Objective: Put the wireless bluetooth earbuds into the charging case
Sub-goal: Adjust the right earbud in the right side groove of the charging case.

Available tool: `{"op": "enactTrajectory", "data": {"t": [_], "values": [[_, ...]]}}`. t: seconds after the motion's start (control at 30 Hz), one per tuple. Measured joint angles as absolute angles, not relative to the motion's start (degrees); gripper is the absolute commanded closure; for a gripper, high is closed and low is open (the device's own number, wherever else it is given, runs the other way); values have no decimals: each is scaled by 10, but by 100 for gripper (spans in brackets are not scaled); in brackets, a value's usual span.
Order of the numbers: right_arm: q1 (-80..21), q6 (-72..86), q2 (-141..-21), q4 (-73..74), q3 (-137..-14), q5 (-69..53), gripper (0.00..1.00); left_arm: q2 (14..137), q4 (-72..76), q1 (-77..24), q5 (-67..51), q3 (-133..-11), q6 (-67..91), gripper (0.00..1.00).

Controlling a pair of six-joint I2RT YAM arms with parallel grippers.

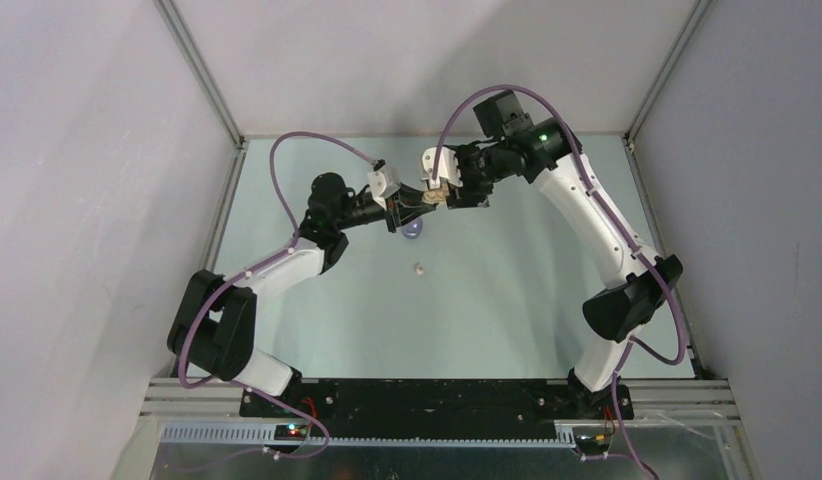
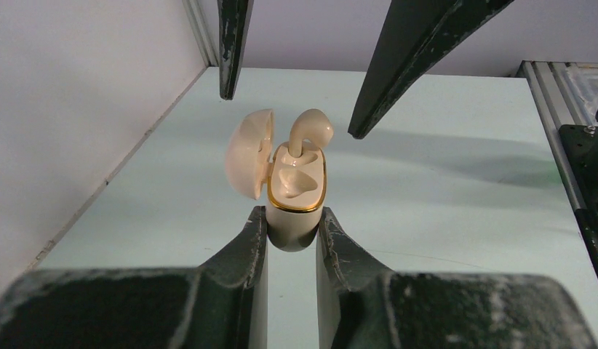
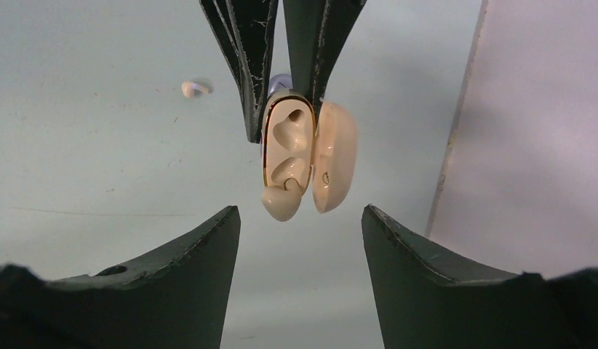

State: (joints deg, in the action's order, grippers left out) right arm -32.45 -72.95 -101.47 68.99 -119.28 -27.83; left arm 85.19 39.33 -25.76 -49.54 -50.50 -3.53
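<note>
one earbud (image 2: 309, 131), stem in left gripper's (image 2: 292, 218) tight-held case (image 2: 296, 203), head toward wide right gripper (image 3: 300, 212)

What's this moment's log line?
left fingers: shut on cream charging case, lid open | right fingers: open, either side of cream earbud standing partway in case | second slot: empty | loose earbud: on table
</note>
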Motion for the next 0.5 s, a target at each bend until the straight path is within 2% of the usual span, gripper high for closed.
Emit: {"op": "enactTrajectory", "data": {"t": [0.5], "values": [[-337, -731, -1015, 651, -1177, -231, 36, 852, 392, -258, -497, -505, -36, 100]]}}
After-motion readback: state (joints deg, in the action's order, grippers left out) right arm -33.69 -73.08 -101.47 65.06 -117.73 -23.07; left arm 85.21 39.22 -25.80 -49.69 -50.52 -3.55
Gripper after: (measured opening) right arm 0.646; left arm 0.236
